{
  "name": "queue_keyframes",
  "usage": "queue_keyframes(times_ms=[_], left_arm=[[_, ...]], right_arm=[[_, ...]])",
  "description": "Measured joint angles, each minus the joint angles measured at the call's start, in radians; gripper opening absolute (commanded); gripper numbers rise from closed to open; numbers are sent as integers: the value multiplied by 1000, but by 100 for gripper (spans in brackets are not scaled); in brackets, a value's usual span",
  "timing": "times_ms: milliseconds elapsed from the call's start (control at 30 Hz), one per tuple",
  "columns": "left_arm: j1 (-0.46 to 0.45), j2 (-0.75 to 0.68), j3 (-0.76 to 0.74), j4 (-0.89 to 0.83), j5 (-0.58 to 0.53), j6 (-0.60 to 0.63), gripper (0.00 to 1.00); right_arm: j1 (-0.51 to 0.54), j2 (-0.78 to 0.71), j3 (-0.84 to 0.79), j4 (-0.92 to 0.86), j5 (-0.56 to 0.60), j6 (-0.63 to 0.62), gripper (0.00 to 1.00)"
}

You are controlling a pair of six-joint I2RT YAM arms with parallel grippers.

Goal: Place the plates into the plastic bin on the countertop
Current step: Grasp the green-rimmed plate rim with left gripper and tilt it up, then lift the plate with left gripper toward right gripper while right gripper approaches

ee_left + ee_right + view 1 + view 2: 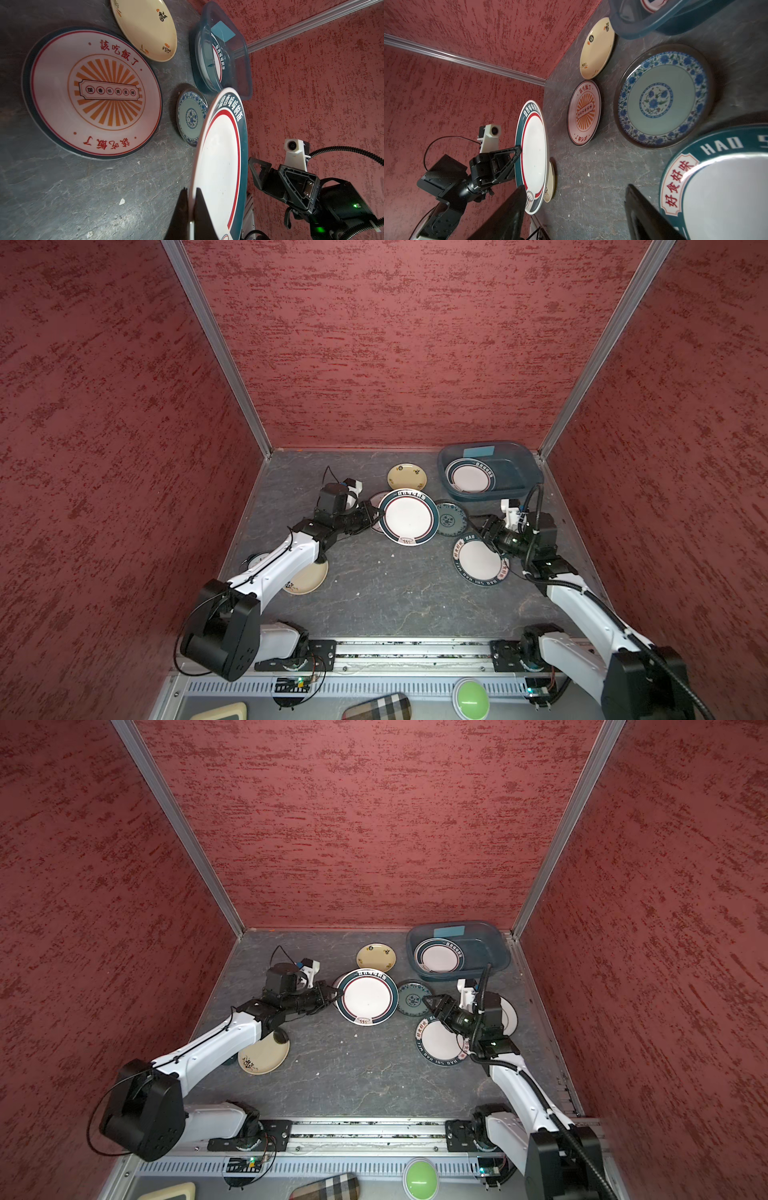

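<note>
We see red textured walls (374, 344) on three sides, joined by aluminium corner strips (216, 348). Along the near edge, in both top views, a green dome (470, 697) overlaps a slotted grey strip (395, 688). Beside them, a plaid-patterned object (378, 707) and a cream-coloured object (220, 711) are cut off by the frame.

The sunburst plate (91, 93) carries 該吃飯了 in red, twice around its face, the raised plate (220, 166) shows 香喷喷的饭 in white on its teal rim, and the third plate (720, 187) bears red 好食好味 beside white HAO.
</note>
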Motion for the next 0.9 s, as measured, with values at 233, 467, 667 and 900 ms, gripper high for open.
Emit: queue_keyframes(times_ms=[233,467,667,900], left_arm=[[-35,60,29,30,27,-4,0],[-58,61,56,39,37,-4,0],[-61,71,59,43,37,-3,0],[-63,112,74,41,36,0,4]], right_arm=[[100,153,72,82,43,19,65],[144,245,110,143,61,27,48],[160,288,132,171,65,28,27],[163,307,138,189,75,34,2]])
